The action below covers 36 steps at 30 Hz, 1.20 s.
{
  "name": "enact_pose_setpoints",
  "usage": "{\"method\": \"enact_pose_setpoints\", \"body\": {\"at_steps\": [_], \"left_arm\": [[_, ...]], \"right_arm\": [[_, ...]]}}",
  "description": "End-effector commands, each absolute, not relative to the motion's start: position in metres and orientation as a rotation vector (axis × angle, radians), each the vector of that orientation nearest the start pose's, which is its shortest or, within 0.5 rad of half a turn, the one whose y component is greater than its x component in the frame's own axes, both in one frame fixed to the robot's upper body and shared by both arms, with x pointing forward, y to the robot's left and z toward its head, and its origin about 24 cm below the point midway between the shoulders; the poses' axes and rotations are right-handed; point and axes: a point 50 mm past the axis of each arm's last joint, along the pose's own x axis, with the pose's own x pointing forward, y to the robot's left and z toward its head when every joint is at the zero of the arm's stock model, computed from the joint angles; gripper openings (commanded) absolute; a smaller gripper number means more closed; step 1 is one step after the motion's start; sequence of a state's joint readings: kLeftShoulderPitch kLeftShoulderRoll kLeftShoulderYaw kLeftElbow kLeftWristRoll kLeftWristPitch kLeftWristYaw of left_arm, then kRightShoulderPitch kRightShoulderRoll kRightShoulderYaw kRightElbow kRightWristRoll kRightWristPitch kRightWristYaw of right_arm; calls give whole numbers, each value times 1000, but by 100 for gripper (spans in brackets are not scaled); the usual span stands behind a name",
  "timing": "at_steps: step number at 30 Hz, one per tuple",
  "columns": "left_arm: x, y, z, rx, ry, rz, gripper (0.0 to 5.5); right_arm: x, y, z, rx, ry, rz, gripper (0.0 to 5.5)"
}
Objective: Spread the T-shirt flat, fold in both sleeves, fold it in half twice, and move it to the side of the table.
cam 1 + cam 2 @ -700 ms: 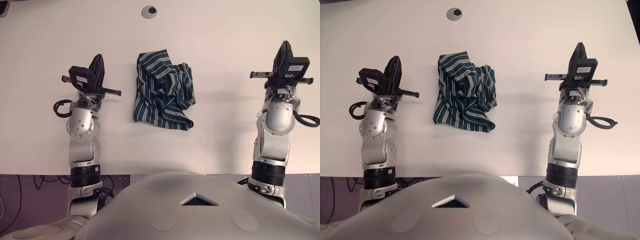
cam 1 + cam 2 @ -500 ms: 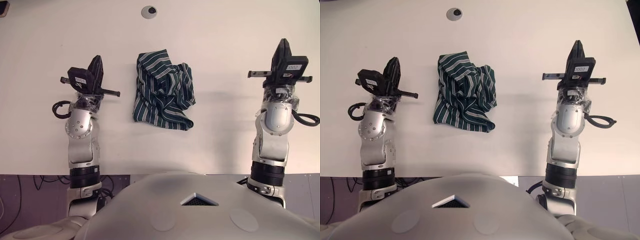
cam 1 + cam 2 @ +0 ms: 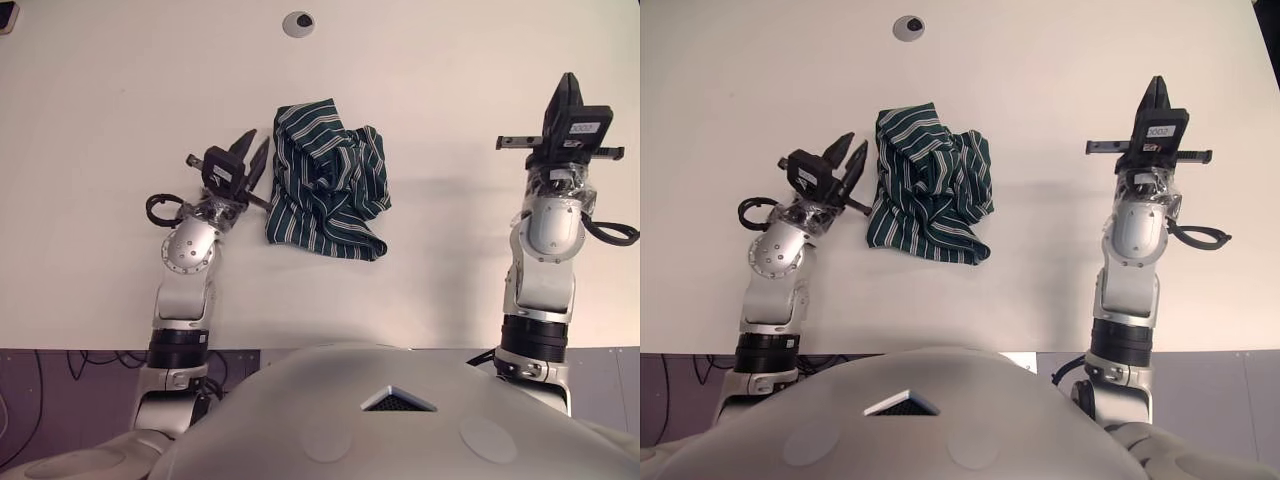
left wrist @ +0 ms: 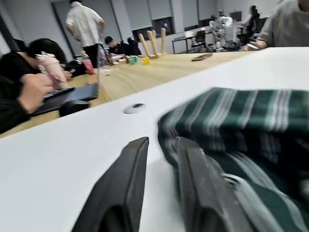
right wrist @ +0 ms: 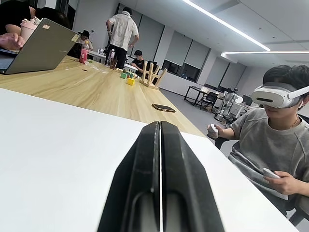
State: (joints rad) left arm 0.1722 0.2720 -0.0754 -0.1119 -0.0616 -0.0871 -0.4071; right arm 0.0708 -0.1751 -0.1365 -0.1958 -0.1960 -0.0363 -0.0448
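The T-shirt (image 3: 325, 180) lies crumpled in the middle of the surface (image 3: 450, 60), so spreading, sleeve folds, both halvings and the move aside all look undone; the left claw (image 3: 256, 141), released, sits just beside its edge; the right claw (image 3: 569, 85), clenched on nothing, stands well apart.

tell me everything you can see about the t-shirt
The T-shirt is soft dark green fabric with thin white stripes, crumpled into a bunched heap of twisted folds, not spread out. No sleeve or collar can be made out. It lies on the white table, near the middle. The open left pincer sits right at its left edge; whether it touches the cloth cannot be told.
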Motion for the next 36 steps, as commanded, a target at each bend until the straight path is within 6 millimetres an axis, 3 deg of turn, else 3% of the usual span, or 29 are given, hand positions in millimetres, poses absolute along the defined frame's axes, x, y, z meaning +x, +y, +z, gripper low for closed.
{"method": "enact_pose_setpoints", "body": {"at_steps": [1,7,13,17,25,32,36], "left_arm": [[208,164,41,183,15,-534,152],[188,147,35,195,66,-744,225],[171,136,41,78,101,-908,225],[151,121,28,-16,290,-1052,225],[143,111,18,-113,501,-1043,225],[144,104,8,-19,529,-995,225],[145,114,-1,306,511,-990,225]], "right_arm": [[238,-214,86,-408,-180,-169,0],[238,-216,85,-416,-177,-171,0],[239,-217,83,-421,-174,-175,0],[242,-215,81,-425,-176,-172,0],[245,-210,80,-442,-188,-161,0],[247,-204,80,-457,-197,-147,0],[247,-203,80,-466,-199,-145,0]]}}
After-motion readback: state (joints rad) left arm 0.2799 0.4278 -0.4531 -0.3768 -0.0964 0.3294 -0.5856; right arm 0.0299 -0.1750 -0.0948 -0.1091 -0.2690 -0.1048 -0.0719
